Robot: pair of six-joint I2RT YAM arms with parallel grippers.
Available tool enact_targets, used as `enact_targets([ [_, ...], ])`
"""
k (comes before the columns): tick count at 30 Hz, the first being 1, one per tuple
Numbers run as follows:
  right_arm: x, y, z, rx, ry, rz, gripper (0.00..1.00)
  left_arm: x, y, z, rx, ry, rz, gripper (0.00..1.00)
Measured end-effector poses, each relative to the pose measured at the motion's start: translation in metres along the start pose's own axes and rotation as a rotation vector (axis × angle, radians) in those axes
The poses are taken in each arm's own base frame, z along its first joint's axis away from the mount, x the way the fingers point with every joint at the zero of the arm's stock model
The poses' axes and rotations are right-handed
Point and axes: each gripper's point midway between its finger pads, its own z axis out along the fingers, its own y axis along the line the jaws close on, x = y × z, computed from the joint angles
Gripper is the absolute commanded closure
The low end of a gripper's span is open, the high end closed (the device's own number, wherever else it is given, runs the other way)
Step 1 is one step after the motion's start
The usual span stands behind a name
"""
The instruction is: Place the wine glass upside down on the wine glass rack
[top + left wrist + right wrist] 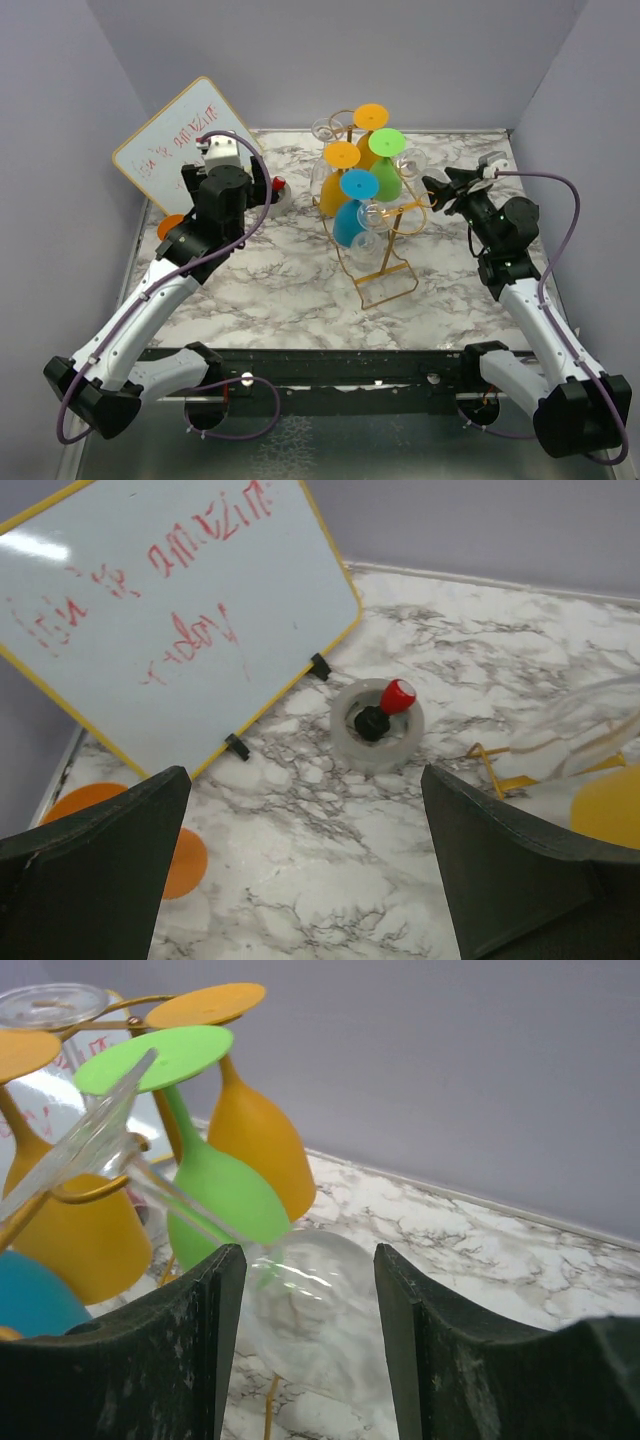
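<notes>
The gold wire wine glass rack (385,270) stands mid-table. Orange (342,157), green (386,143) and blue (358,186) glasses hang upside down from it. My right gripper (430,186) is at the rack's right side, part open around the bowl of a clear wine glass (310,1310). The glass is tilted, with its stem running up-left to its foot (85,1145) beside a rack arm (95,1188). Its bowl also shows in the top view (411,161). My left gripper (305,880) is open and empty over the marble, far left of the rack.
A yellow-framed whiteboard (170,600) leans at the back left. A white ring holding a red-capped object (378,720) lies in front of it. An orange item (185,865) lies under my left gripper. Grey walls close in the table.
</notes>
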Motion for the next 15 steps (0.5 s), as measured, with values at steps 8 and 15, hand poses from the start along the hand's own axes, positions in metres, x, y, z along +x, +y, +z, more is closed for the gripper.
enact_targets([
  [8,-0.011,-0.031,-0.006,0.192,-0.034,0.021,0.41,0.031,0.067,0.013,-0.222,0.089,-0.005,0.01],
  [15,-0.01,-0.065,-0.016,0.398,-0.04,0.046,0.41,0.064,0.113,0.021,-0.354,0.18,-0.052,0.06],
])
